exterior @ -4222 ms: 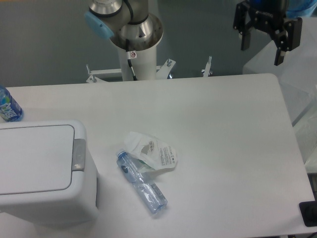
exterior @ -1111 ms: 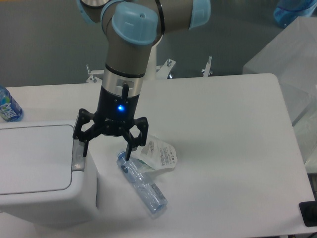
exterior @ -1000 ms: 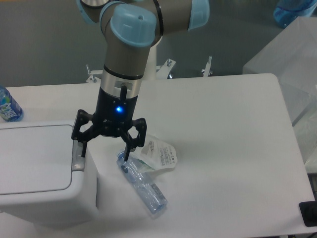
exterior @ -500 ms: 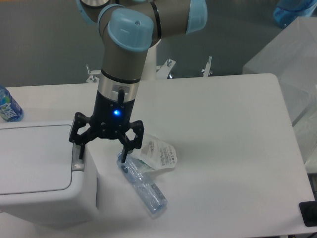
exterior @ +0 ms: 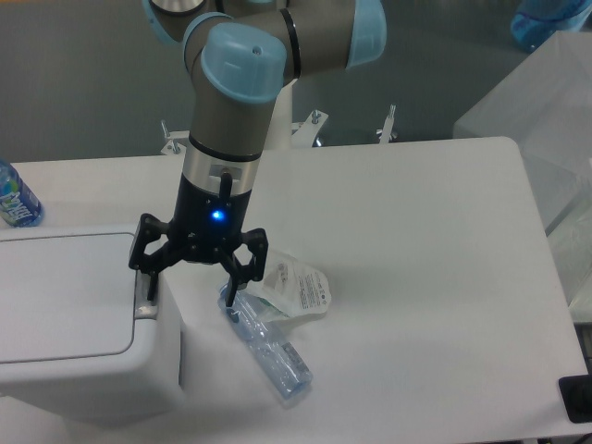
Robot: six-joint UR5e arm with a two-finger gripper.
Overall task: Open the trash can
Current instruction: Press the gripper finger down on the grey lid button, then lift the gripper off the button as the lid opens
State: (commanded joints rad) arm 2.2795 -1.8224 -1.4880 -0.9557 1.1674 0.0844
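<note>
Bin sits at the near left of the counter, lid flat and shut, its grey strip on the right rim. I hold my tool spread wide over that edge, one finger right above the strip, the other hanging off the bin's side over a clear bottle and a torn wrapper. My worry: if I press off the strip, the finger may slide onto the lid panel, and the outer finger could knock the bottle.

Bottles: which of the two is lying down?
The clear bottle below the gripper, lying beside the crumpled wrapper. The blue-labelled bottle at the far left edge stands apart.
</note>
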